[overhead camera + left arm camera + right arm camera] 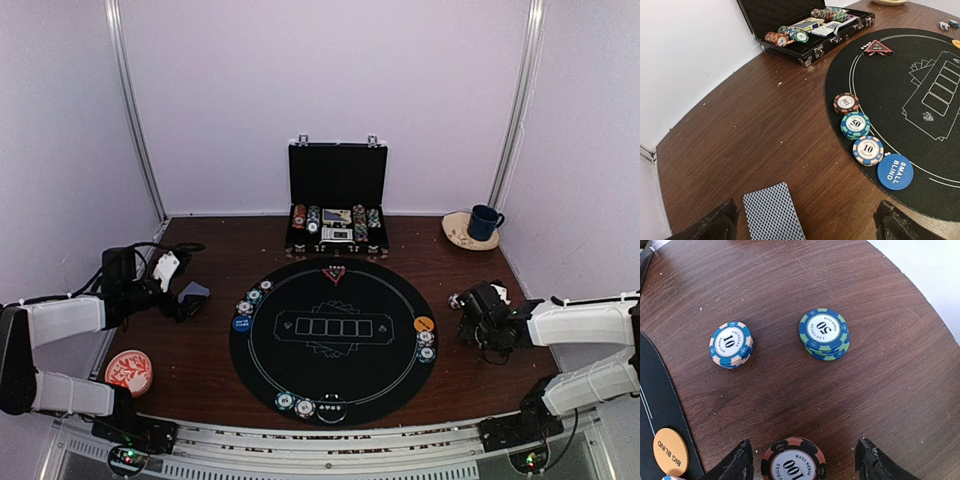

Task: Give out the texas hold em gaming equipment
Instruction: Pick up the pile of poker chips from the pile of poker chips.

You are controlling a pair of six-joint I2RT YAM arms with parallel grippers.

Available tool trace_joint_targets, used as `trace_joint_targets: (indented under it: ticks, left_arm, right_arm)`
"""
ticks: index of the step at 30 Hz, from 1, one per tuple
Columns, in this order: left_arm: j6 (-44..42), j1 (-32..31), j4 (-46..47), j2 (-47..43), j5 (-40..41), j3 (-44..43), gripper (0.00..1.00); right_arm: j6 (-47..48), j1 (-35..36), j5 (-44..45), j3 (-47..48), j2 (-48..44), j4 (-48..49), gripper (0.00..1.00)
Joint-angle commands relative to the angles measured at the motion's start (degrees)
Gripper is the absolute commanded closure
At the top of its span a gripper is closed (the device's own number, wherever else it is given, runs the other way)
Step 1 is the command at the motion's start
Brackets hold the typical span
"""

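Observation:
My left gripper is open low over the wood, left of the black round mat. A grey-blue-backed stack of cards lies between its fingers, close to the left finger. On the mat's left rim lie chip stacks marked 100, 50 and 10, and a blue small-blind disc. A red triangle marker sits at the mat's far edge. My right gripper is open around a 100 chip stack without touching it. Stacks marked 10 and 50 lie beyond. An orange big-blind disc is on the mat.
The open black briefcase with chip rows stands at the back. A blue mug on a plate is back right. A red-and-white dish lies front left. More chips and a dark disc sit on the mat's near rim.

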State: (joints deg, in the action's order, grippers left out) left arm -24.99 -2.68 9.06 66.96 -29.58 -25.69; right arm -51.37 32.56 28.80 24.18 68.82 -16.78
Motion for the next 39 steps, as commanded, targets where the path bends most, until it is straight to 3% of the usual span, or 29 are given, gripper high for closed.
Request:
trace_joint_targets:
  ticks: [1, 11, 31, 39]
  left_arm:
    - [-0.24, -0.12, 2.59, 0.55, -0.35, -0.23, 0.02]
    - [-0.4, -0.12, 2.55, 0.63, -0.29, -0.22, 0.02]
    - [-0.46, -0.13, 2.46, 0.89, -0.22, -0.32, 0.02]
    - [-0.52, -0.12, 2.41, 0.8, -0.35, -0.29, 0.02]
  right_arm:
    - [1.67, -1.36, -1.12, -0.72, -0.48, 1.92, 0.3]
    - [3.47, -1.78, -3.22, 0.17, 3.16, 3.37, 0.32]
    - [3.36, -1.79, -3.04, -0.98, 0.62, 3.94, 0.52]
    - [3.14, -1.79, -2.84, -0.69, 1.2, 3.39, 0.52]
